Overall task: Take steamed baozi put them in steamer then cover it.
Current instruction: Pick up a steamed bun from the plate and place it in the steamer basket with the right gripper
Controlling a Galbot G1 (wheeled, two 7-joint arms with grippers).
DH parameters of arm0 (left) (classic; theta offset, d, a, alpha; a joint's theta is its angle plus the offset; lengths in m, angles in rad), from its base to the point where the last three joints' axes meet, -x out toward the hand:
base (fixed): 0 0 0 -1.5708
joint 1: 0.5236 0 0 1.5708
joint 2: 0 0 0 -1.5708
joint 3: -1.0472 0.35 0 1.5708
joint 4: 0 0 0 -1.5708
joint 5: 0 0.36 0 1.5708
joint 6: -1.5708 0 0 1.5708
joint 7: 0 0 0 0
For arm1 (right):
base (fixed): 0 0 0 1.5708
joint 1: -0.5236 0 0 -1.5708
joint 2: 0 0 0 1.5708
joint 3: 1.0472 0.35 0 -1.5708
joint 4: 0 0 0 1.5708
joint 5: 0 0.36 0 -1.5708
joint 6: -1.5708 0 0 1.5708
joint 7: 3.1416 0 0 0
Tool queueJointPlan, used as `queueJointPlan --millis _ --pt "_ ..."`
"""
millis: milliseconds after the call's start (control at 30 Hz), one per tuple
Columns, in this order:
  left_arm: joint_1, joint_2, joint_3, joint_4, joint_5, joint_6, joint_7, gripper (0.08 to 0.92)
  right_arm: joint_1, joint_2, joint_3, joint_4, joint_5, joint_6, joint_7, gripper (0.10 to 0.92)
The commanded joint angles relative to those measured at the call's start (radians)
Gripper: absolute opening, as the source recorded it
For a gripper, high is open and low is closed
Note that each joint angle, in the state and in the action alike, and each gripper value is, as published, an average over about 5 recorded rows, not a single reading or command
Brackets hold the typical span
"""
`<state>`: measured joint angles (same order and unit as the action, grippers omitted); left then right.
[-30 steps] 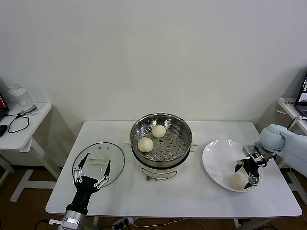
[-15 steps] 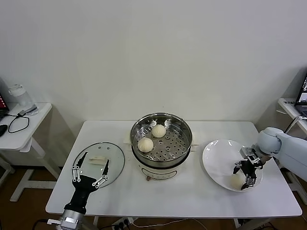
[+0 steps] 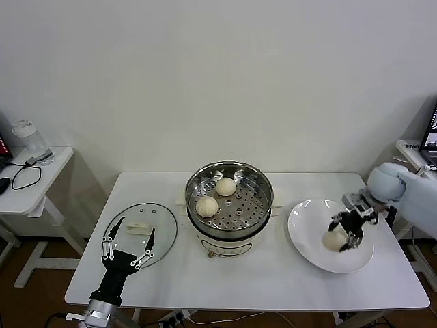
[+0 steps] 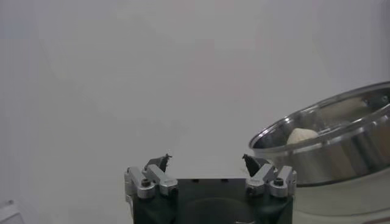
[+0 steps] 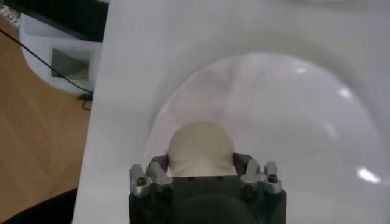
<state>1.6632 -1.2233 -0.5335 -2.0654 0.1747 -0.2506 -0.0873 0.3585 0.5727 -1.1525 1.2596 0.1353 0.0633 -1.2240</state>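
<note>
The steel steamer (image 3: 256,189) stands on its cream pot base at the table's middle and holds two baozi (image 3: 207,206) (image 3: 226,186). My right gripper (image 3: 343,234) is shut on a third baozi (image 3: 332,239) and holds it just above the white plate (image 3: 308,232). In the right wrist view the bun (image 5: 200,147) sits between the jaws (image 5: 201,167). The glass cover (image 3: 160,229) with its white handle lies flat left of the steamer. My left gripper (image 3: 128,249) is open and empty over the cover's near edge; the left wrist view shows it (image 4: 207,163) and the steamer (image 4: 341,140).
A white side table (image 3: 31,181) with a bottle and a cable stands at far left. Another desk edge shows at far right (image 3: 413,150). The plate lies close to the table's right edge.
My right gripper closed on the baozi at the plate's near side and lifted it up and a little toward the steamer. The left arm barely moved.
</note>
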Motion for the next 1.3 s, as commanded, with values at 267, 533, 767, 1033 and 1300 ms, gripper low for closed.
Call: queueJointPlan --millis 267,533,767,1033,1300 --pt "0.008 0.004 0.002 -0.014 0.0 -0.004 -0.002 0.823 0.469 0.315 -0.172 0.183 -0.045 0.357 0.06 0.709" --pt "0.009 0.002 -0.002 -0.015 0.0 -0.009 -0.003 0.823 0.36 0.393 -0.147 0.275 -0.226 0.495 0.11 0.704" --pt "0.007 -0.002 -0.004 -0.01 -0.001 -0.016 -0.004 0.823 0.255 0.434 -0.124 0.277 -0.394 0.615 0.154 0.704" --pt "0.003 -0.009 0.0 -0.004 -0.002 -0.023 -0.004 0.823 0.171 0.48 -0.092 0.223 -0.511 0.682 0.167 0.71" --pt "0.004 -0.008 -0.009 -0.002 -0.003 -0.03 -0.004 0.823 0.112 0.502 -0.049 0.19 -0.577 0.731 0.169 0.713"
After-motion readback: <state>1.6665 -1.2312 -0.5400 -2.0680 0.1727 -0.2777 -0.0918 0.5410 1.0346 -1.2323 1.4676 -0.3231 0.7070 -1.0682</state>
